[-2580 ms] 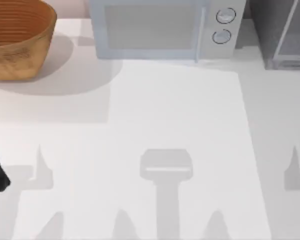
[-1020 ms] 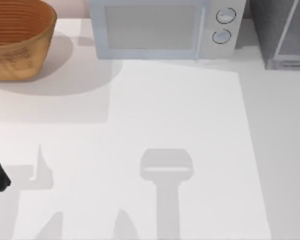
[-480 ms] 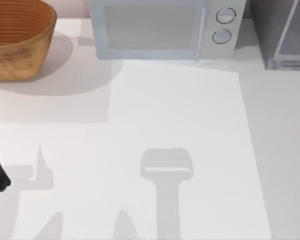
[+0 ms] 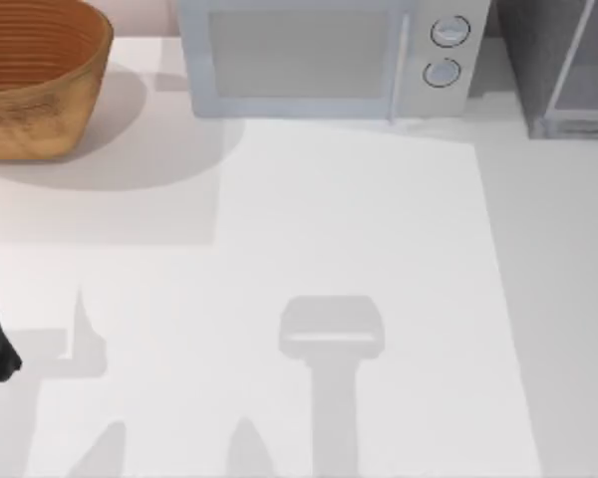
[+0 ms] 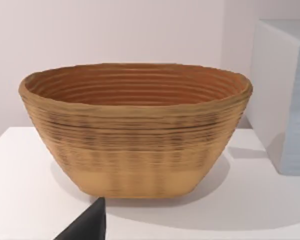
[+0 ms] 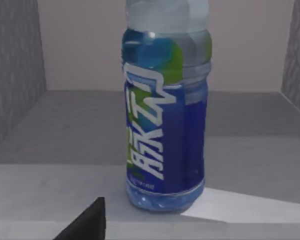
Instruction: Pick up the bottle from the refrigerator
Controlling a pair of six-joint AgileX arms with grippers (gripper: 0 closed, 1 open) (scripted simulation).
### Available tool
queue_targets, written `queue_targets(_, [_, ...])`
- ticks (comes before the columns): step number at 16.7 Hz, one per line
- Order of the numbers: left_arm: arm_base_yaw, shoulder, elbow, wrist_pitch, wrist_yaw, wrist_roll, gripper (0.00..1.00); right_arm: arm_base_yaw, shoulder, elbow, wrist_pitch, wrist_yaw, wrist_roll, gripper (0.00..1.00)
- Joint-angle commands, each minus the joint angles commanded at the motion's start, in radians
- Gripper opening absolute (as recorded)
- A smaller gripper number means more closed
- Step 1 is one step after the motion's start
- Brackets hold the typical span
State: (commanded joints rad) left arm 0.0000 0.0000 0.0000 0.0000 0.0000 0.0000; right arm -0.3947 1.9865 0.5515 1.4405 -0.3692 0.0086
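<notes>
The right end effector (image 6: 85, 222) appears as a dark wedge low in the right wrist view. We cannot tell whether it is spread or pressed together. It is not yet touching anything.

Directly ahead of it the bottle (image 6: 165, 110) stands upright on the floor of the refrigerator (image 6: 12, 75), between the speckled grey side walls and apart from both.

Change noted: a shadow that lay near the right edge of the surface (image 4: 379, 219) in the top view a few seconds ago is gone. Another, at the bottom edge right of centre, is gone too. We judge that the right arm is still in front of the refrigerator (image 4: 538, 60) at the back right, beside the microwave (image 4: 319, 60), so the approach and the grasp remain.

The left end effector (image 5: 87, 227) is parked at the left edge, facing the basket (image 5: 135, 130); its state is likewise undetermined.
</notes>
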Motion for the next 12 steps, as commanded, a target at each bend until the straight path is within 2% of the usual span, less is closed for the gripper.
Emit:
queue_targets(5, [0.0, 0.0, 0.0, 0.0, 0.0, 0.0, 1.0, 0.106, 0.119, 0.292, -0.151, 0.113, -0.007, 1.0])
queue_targets(8, [0.0, 0.0, 0.0, 0.0, 0.0, 0.0, 1.0, 0.143, 0.154, 0.345, -0.195, 0.152, -0.011, 1.0])
queue_targets(12, [0.0, 0.0, 0.0, 0.0, 0.0, 0.0, 1.0, 0.139, 0.149, 0.341, -0.192, 0.15, -0.01, 1.0])
